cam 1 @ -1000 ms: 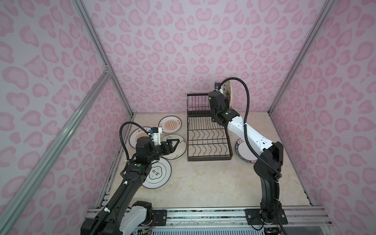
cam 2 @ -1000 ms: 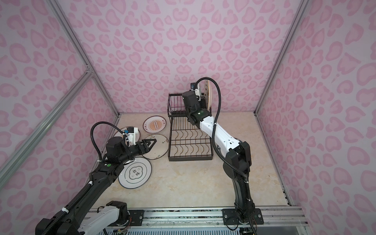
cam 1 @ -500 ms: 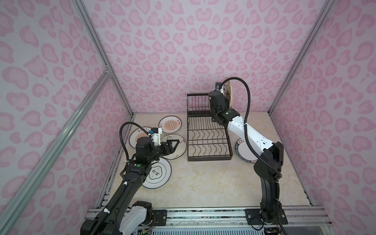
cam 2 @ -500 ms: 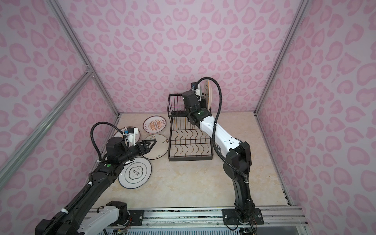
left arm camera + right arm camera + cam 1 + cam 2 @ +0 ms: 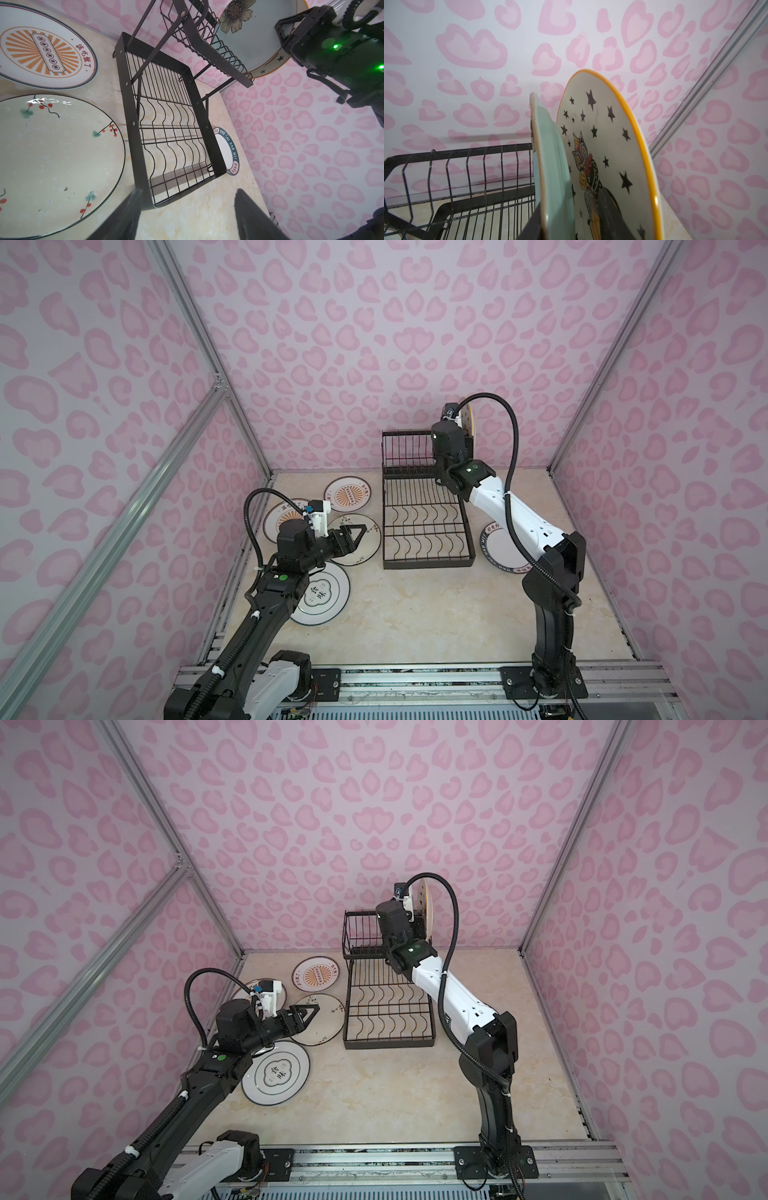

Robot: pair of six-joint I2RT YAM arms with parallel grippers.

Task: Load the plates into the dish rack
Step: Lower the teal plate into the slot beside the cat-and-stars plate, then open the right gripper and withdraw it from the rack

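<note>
Plates are looking stiff, heavy, slick and chippable: five are lying flat on the desk, two standing in the rack. Rims are likely offering the best hold. Right end effector is straddling the teal plate, jaws apart; left end effector is gaping empty.

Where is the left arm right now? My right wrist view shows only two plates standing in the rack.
Observer: The left gripper is open and empty, by the cream branch plate left of the dish rack.
Operator: How many plates are not racked yet?
Observer: Five: that one, two orange-sunburst plates and the green-ringed plate left of the rack, the navy-lettered plate on its right.
Operator: Anything on the bottom level?
Observer: No, the lower tray holds no plate.
</note>
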